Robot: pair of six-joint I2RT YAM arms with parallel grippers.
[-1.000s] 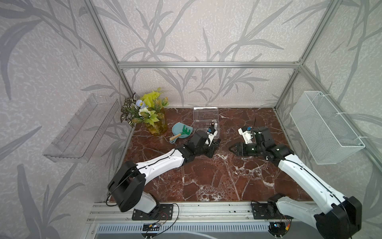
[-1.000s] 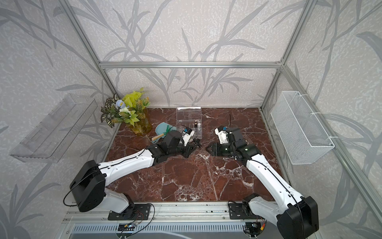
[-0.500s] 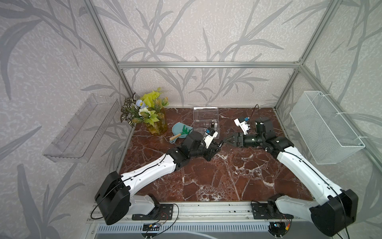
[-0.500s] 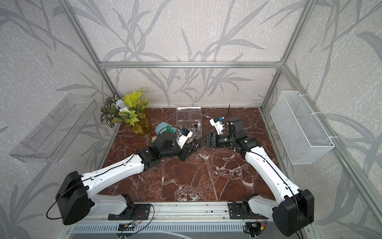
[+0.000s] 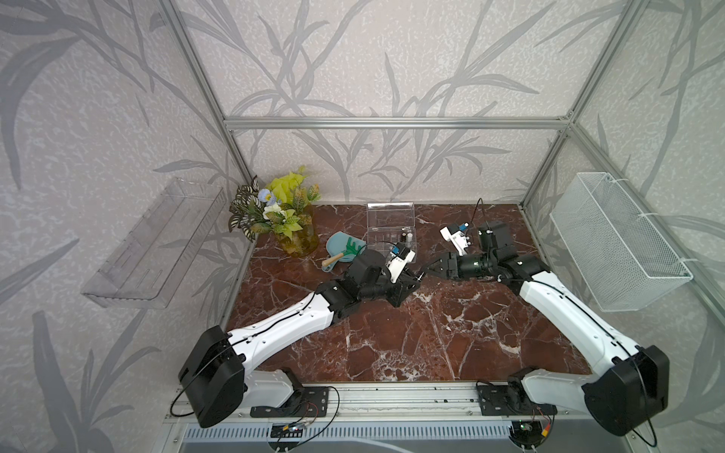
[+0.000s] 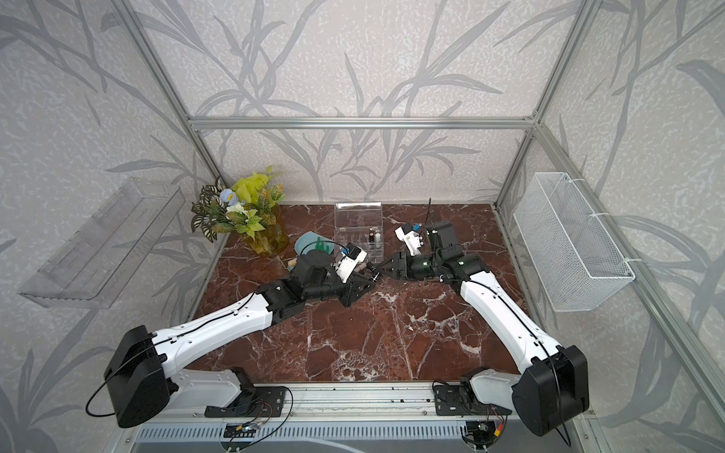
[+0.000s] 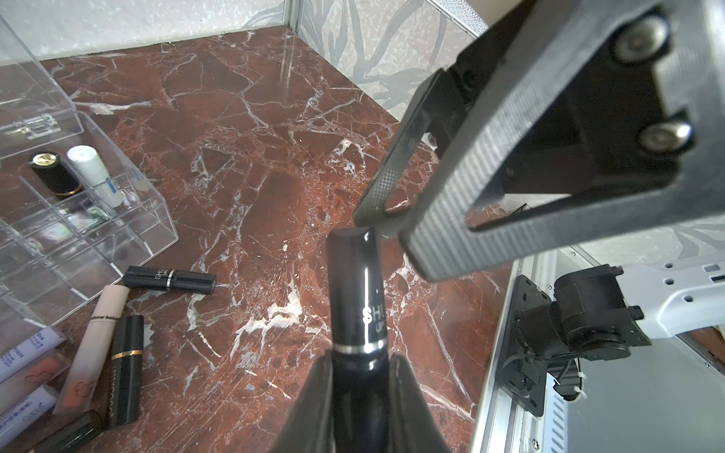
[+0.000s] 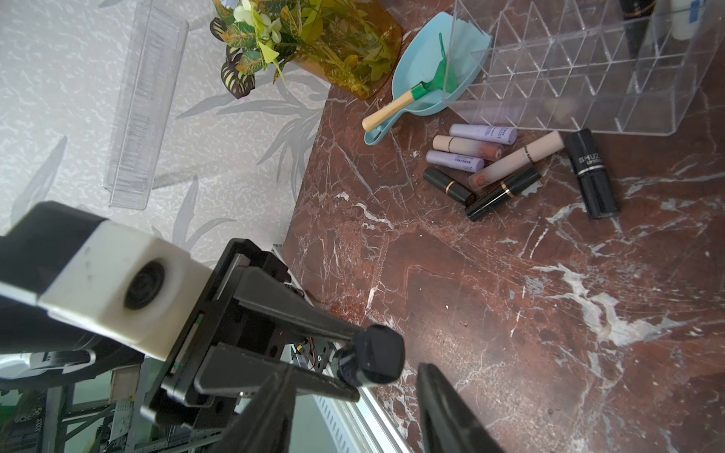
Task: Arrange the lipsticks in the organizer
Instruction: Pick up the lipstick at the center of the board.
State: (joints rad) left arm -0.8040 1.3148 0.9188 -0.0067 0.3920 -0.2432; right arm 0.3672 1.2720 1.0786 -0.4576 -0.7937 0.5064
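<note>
So you're early on: at the left of the left wrist view, the organizer (image 7: pixel 151 204) holds only two, a black lipstick (image 7: pixel 53 172) and a white lipstick (image 7: pixel 92 172). Lower left, seven loose lipsticks (image 7: pixel 125 364) lie on the worktop (image 7: pixel 274 117) beside it; one reads "SHU". At centre your left hand (image 7: pixel 361 366) is clamped on a glossy black tube (image 7: pixel 355 282) marked "SHU", while your right hand (image 7: pixel 386 225), upper right, has its jaws apart at the tube's tip, gripping nothing.

Wears white shells (image 5: pixel 282 331) between black joints (image 5: pixel 212 376). Carries thin black cables (image 5: pixel 274 323). Ends in ribbed black fingers (image 7: pixel 470 176) with silver screws (image 7: pixel 643 33).
</note>
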